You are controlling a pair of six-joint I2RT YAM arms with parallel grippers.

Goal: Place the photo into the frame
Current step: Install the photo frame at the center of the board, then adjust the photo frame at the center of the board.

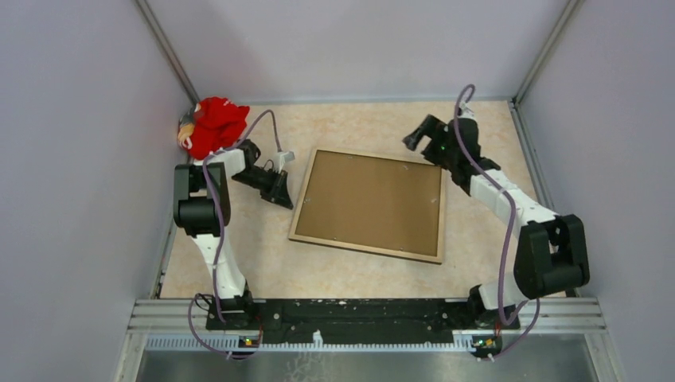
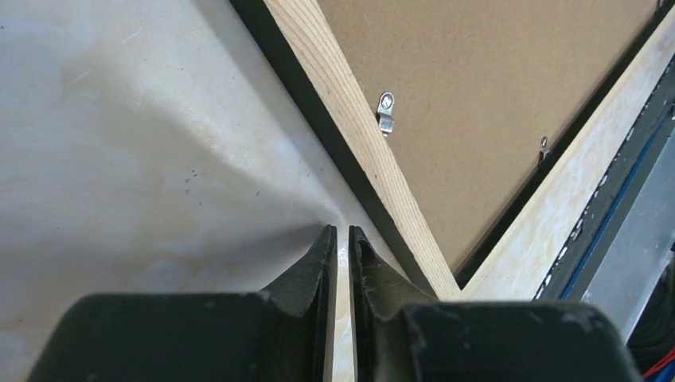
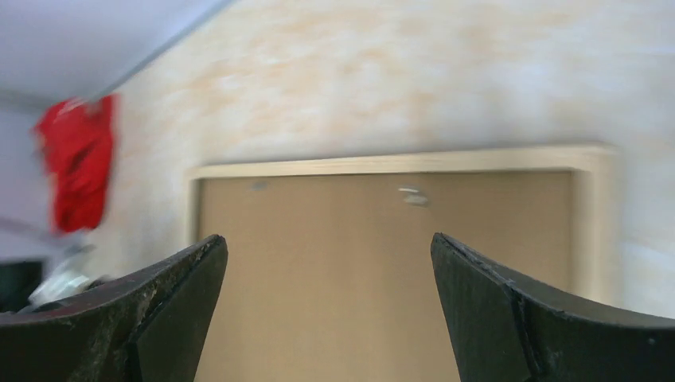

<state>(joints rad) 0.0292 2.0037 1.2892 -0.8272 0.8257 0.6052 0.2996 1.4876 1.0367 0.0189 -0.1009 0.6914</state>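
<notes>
frame [image 1: 366, 248] back-up on counter [image 1: 239, 267], brown board [image 1: 370, 203] filling it, long side left-to-right | left jaws a narrow slit, empty, just beside its left rim, nearer | right jaws wide, by far-right corner | photo unseen

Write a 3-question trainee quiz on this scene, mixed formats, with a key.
1. True or false: the frame lies on the table with its tan wood back facing up.
2. Which gripper has its jaws wide apart? A) left gripper B) right gripper C) both
3. Fill in: in the top view, the red item sits at the table's far ____ corner.

Key: 1 true; 2 B; 3 left
</notes>
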